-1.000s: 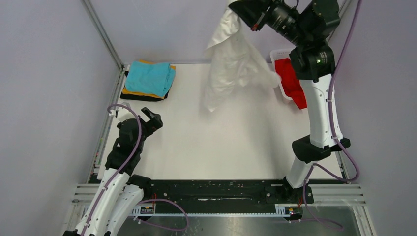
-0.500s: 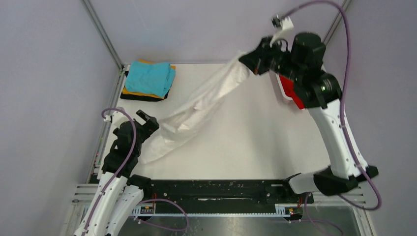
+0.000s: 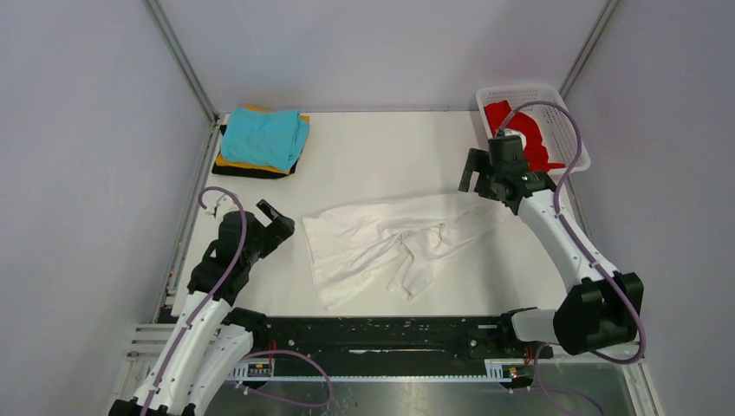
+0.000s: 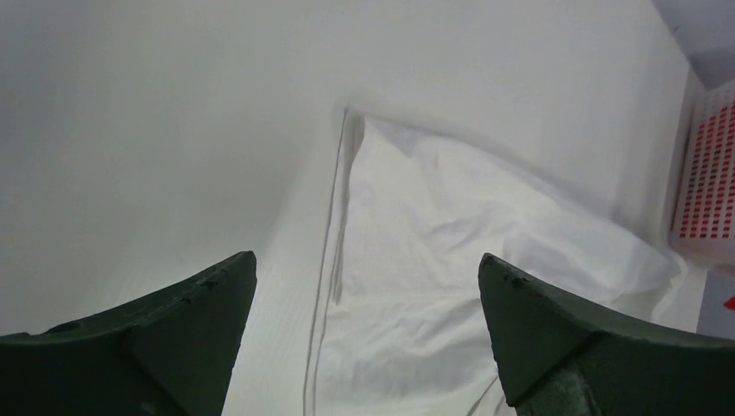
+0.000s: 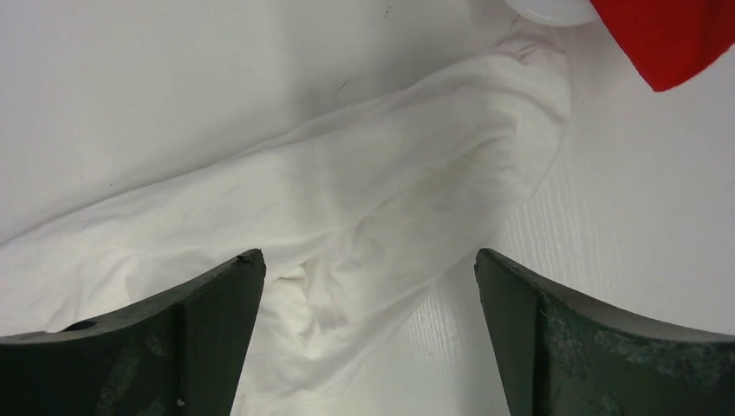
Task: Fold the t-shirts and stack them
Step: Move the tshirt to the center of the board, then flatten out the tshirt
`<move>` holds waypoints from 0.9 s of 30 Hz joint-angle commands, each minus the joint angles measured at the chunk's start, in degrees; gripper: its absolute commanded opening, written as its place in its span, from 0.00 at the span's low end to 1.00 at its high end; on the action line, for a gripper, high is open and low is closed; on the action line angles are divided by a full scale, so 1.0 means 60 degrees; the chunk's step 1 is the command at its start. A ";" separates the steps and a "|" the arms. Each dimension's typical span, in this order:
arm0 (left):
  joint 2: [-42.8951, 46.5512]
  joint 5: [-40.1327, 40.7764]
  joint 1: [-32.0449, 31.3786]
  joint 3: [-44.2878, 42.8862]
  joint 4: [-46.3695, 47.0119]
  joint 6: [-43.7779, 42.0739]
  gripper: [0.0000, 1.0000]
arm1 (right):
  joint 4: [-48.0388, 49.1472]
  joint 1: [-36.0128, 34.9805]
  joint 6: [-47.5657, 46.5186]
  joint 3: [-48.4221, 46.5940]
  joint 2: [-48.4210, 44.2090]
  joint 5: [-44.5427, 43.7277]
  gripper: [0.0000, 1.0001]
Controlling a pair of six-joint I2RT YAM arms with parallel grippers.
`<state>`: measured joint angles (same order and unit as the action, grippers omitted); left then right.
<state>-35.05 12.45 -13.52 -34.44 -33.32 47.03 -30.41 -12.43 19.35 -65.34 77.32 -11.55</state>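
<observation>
The large white t-shirt (image 3: 390, 243) lies crumpled across the middle of the table, free of both grippers. My right gripper (image 3: 478, 178) hovers open over its right end, near the basket; the wrist view shows white t-shirt cloth (image 5: 347, 199) below the spread fingers (image 5: 368, 256). My left gripper (image 3: 279, 218) stands open just left of the shirt's left edge, and that hem (image 4: 451, 260) lies on the table beyond its fingers (image 4: 367, 257). A red t-shirt (image 3: 520, 139) lies in the basket. Folded teal (image 3: 264, 139), orange (image 3: 230, 163) and black (image 3: 251, 172) t-shirts are stacked at the back left.
The white mesh basket (image 3: 520, 89) stands at the back right corner, also seen in the left wrist view (image 4: 706, 173). A corner of the red t-shirt (image 5: 667, 35) shows above the right fingers. Metal frame posts rise at the table's back corners.
The right arm swung down from high at the back, spread the white t-shirt over the table and opened, letting it go. The left gripper shifted slightly right.
</observation>
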 commanded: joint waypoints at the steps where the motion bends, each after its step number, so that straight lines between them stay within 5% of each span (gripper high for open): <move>1: -0.0338 -0.2163 -0.0049 0.0629 0.0240 0.0135 0.99 | 0.0560 -0.0066 0.0799 0.0569 -0.1409 0.0047 0.99; 7: 0.0046 -0.3652 -0.1153 0.1756 0.0084 0.0062 0.98 | 0.0470 -0.1616 0.1728 0.2560 -0.2543 0.0067 0.99; 19: -0.1506 -0.2117 -0.5457 0.2004 -0.0836 0.1836 0.85 | -0.0512 -0.6117 0.3899 0.3910 -0.2159 -0.0347 0.91; 27: -0.3783 -0.1597 -0.7015 0.1494 -0.0067 0.2127 0.72 | 0.0136 -0.7872 0.4482 0.4685 -0.1871 0.0362 0.85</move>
<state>-52.58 0.34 -52.60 -24.43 -36.95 56.64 -32.25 -55.81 43.31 -39.59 65.28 -11.27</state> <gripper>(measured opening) 0.736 0.866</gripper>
